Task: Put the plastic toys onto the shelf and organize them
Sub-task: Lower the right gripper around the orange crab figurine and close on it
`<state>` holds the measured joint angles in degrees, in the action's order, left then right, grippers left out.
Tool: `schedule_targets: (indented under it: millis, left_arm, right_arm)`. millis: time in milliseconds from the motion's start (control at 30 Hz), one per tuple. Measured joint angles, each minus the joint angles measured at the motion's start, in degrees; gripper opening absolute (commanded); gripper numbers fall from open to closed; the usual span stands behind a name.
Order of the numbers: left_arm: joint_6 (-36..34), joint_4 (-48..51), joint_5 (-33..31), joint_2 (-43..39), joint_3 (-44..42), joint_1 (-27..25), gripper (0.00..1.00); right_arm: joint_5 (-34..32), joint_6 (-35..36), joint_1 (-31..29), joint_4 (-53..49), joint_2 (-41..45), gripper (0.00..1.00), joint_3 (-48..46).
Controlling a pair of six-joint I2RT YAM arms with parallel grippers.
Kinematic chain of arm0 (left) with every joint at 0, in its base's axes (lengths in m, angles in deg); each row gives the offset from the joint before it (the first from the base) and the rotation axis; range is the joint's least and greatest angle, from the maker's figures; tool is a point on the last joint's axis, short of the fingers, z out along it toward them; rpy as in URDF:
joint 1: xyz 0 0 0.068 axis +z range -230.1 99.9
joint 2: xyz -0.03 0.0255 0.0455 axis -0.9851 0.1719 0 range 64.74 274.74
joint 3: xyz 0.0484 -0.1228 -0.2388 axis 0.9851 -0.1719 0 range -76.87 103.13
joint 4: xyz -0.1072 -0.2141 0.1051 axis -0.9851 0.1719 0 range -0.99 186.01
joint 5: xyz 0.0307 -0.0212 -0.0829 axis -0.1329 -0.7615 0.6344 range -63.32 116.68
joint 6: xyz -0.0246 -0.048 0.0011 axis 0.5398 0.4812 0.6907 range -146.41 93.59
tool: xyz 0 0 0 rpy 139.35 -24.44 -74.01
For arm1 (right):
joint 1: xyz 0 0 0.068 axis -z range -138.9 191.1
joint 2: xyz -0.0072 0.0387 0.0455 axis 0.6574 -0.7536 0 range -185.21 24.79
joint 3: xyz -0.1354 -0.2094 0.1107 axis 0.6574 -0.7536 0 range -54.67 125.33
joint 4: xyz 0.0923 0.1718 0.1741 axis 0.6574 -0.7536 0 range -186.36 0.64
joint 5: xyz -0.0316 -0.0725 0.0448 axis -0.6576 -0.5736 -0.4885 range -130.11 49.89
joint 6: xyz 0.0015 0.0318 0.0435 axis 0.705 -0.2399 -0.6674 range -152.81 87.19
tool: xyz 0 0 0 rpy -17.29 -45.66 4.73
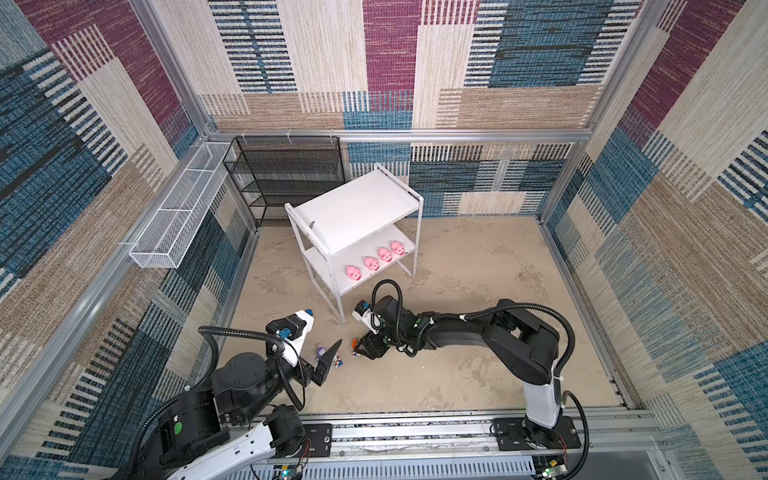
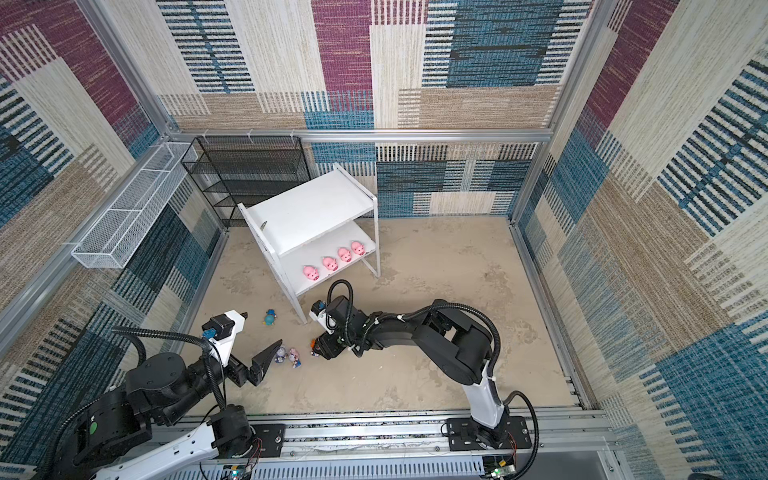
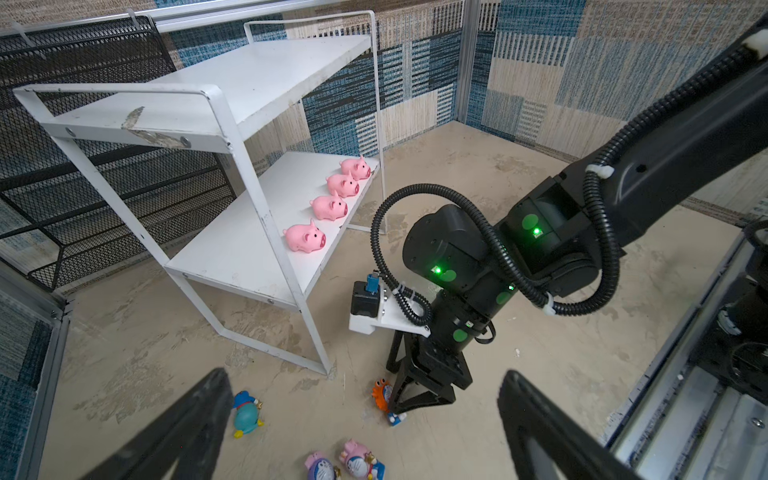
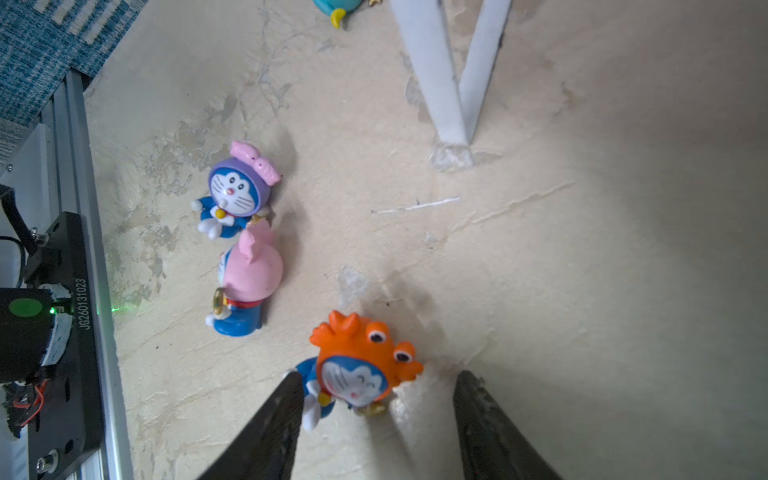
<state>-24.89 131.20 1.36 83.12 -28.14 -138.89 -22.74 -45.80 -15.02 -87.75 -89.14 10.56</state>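
The white 2-tier shelf (image 1: 357, 208) holds 4 pink pigs (image 3: 328, 206) in 1 row along the front edge of its lower board; its upper board is bare. The 4 cartoon figurines are all on the tan floor (image 1: 457, 332) in front of the shelf. The right gripper (image 4: 380, 374) is lowered over the orange-hooded figurine (image 4: 359, 370) with its 2 fingers partly spread on either side: 1 touches the toy's blue arm, the other stands just clear of it, so nothing is gripped. The purple-hooded figurine (image 4: 235, 191) and the pink-hooded figurine (image 4: 249, 270) lie touching each other nearby. The blue-hooded figurine (image 3: 247, 413) lies tipped over, apart from them. The left gripper (image 3: 365, 374) hovers spread wide and empty, near those 2.
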Motion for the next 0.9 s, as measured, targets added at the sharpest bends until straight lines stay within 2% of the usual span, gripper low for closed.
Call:
schedule_targets:
  millis: [533,667,900]
  left_arm:
    - [-0.02,0.00,0.00,-0.83,-0.20,0.00,0.99]
    - [-0.02,0.00,0.00,-0.92,-0.22,0.00,0.99]
    - [-0.04,0.00,0.02,-1.51,-0.24,0.00,0.99]
  right_arm:
    - [-1.25,0.46,-2.71,-1.92,-3.23,0.42,4.66]
    - [-2.12,0.74,-3.17,-2.75,-4.22,0.42,6.40]
    - [-6.03,1.86,-4.31,-4.59,-6.12,0.49,9.68]
